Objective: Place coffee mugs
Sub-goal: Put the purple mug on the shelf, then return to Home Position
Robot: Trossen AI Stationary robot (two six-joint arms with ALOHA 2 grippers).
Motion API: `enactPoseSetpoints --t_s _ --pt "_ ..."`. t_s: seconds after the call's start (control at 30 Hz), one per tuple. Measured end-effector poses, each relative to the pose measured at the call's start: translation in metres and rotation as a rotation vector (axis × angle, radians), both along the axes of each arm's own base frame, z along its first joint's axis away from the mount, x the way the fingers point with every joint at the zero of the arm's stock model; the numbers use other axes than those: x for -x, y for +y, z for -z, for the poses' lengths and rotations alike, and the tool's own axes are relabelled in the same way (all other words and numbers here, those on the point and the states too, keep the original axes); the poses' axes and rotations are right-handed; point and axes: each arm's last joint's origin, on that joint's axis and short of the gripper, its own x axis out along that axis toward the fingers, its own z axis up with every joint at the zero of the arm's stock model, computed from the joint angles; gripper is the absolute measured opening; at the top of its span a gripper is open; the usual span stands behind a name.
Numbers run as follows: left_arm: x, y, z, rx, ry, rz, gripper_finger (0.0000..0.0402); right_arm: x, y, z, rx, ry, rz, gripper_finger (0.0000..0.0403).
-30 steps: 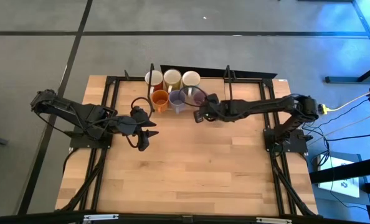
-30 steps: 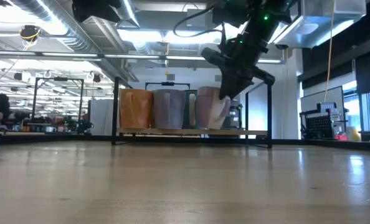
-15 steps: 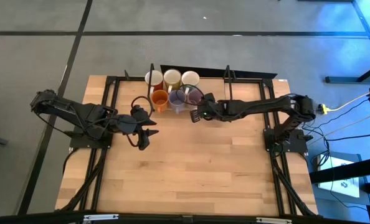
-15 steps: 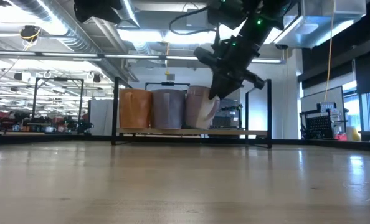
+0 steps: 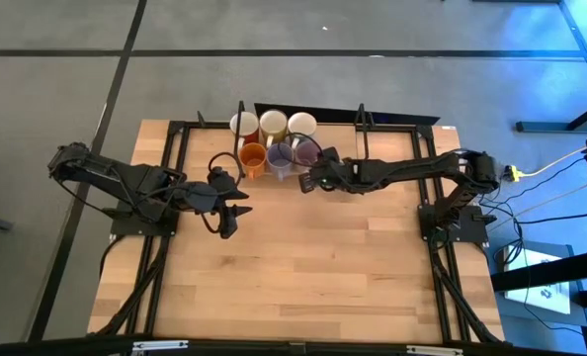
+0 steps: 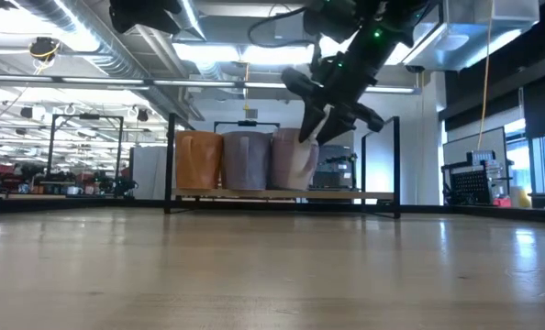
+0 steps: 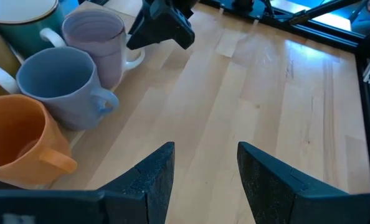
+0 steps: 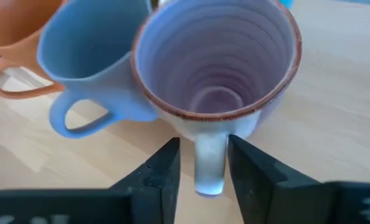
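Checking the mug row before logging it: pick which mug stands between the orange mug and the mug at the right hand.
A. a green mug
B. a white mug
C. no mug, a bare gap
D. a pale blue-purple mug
D: in the right wrist view the pale blue-purple mug stands between the orange mug and the mug whose handle sits between the right hand's fingers.

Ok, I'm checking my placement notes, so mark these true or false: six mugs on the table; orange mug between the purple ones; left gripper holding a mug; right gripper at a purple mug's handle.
Six mugs stand on the table: true.
Orange mug sits between the purple ones: false, it ends the row.
Left gripper holds a mug: false, it is open and empty.
Right gripper straddles the purple mug handle: true.
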Motion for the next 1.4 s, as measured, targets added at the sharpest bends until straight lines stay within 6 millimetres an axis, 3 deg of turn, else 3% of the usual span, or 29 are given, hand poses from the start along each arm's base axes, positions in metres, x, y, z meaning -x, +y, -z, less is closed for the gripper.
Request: enactPoseSetpoints --t_s 0.33,0.9,1.07,1.23,1.4 --pt "0.000 0.000 0.000 0.001 0.000 0.000 0.0169 -0.003 0.001 -0.002 -0.022 -0.029 -0.053 0.0153" --pt "0.000 0.000 0.000 0.001 0.000 0.000 0.0169 -0.002 0.002 -0.007 0.039 0.004 -0.127 0.0154" --pt "0.000 0.000 0.000 -0.013 0.003 0.012 0.0169 0.010 0.005 -0.023 0.030 0.028 -0.200 0.0154" --pt "-0.001 -0.003 -0.002 -0.092 -0.011 0.128 0.0160 0.033 0.025 -0.060 0.039 -0.016 -0.362 0.0150" --pt "0.011 0.004 -0.001 -0.070 -0.199 0.259 0.0110 0.060 0.049 -0.089 0.096 -0.109 -0.547 0.0085"
